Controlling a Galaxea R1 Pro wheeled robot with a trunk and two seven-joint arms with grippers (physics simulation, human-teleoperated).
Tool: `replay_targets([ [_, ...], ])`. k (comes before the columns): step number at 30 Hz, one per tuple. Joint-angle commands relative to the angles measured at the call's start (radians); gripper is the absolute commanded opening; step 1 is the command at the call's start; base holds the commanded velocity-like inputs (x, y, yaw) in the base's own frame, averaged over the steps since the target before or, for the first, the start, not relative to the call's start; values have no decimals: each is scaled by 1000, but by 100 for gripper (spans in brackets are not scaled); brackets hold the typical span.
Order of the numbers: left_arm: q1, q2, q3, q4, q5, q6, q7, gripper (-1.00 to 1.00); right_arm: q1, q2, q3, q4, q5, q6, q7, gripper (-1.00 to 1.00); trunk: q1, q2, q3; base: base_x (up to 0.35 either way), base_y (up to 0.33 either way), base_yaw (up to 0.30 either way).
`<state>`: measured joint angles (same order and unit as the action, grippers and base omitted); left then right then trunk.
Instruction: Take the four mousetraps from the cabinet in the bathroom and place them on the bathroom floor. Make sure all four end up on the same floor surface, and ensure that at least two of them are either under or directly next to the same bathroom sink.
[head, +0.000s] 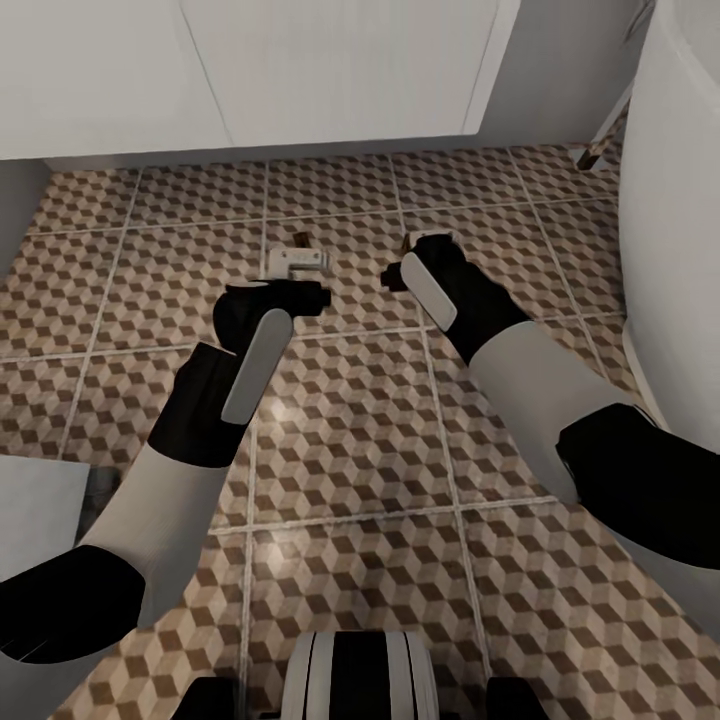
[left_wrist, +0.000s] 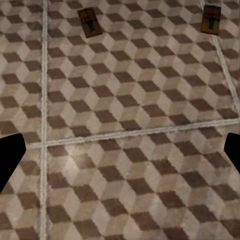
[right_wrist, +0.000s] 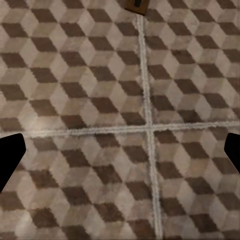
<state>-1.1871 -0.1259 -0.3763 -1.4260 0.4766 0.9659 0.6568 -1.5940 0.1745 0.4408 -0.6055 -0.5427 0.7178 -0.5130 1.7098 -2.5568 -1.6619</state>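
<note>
Underfoot, bathroom floor (head: 350, 450) of large square tiles, patterned in brown, beige and grey cubes, split by pale grout lines. Faint pale sheen on the tiles near the centre of the head view. At 12 o'clock, flat white panels (head: 330, 70) with thin vertical seams, raised off the tiles over a dark shadowed gap. At 1 o'clock, plain grey wall (head: 560, 80). At 3 o'clock, smooth white curved fixture (head: 670, 220), rising from the tiles. At 8 o'clock, flat pale grey slab (head: 40, 510). At 10 o'clock, narrow grey surface (head: 15, 200). Soft, even light, without hard shadows.
</note>
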Motion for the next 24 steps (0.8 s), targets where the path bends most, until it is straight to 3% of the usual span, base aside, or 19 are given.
replay_targets([
  [1,0,0,0,0,10,2,10,100,2,0,-2,0,-9,2,-9,100,0,0,3,0,0,0],
  [24,30,0,10,5,4,1,10,100,48,0,-19,-2,-2,2,-10,100,-11,5,92,0,0,0],
])
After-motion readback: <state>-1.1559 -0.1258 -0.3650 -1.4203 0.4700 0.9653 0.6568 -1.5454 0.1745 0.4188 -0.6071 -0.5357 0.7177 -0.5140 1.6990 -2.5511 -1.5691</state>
